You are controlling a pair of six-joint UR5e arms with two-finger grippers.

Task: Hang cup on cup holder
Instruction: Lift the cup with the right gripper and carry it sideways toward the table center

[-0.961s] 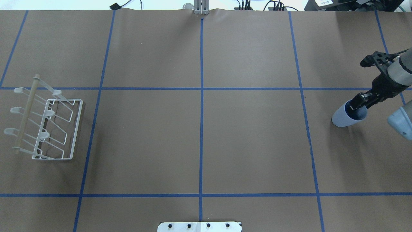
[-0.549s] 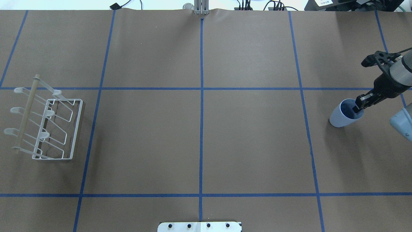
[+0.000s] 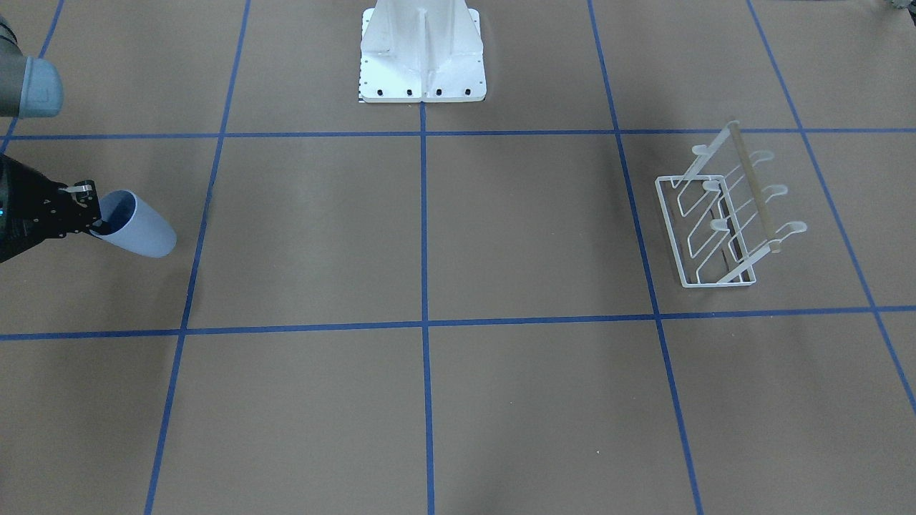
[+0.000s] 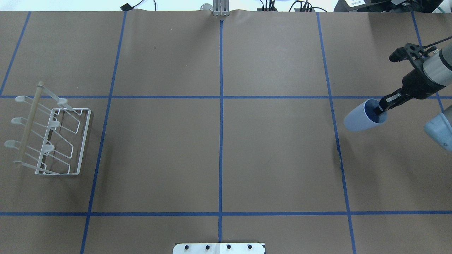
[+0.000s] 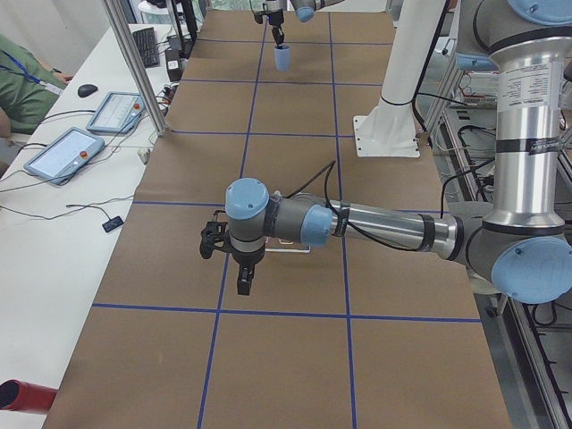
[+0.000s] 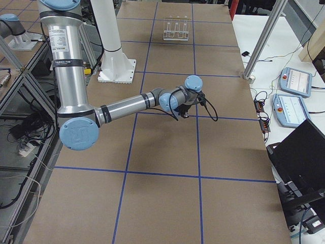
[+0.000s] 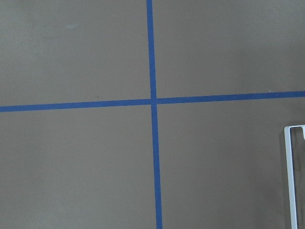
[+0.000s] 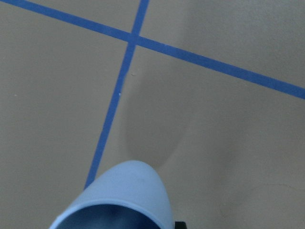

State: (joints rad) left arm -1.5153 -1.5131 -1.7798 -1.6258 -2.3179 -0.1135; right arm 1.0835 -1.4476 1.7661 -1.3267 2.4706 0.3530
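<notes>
Cup point(image 4: 357, 121) aslant, rim in clamp of right claw point(image 4: 380, 110); left claw point(image 5: 242, 281) state indiscernible.

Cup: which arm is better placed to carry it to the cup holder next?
Right. The right gripper grips the cup by its rim, tilted; the left gripper hangs near the cup holder, far from the cup.

light-blue cup point(image 4: 358, 121), white wire cup holder point(image 4: 53, 124) with pale wooden rod point(image 4: 29, 123), brown table point(image 4: 159, 158), blue tape grid point(image 4: 221, 141)
</notes>
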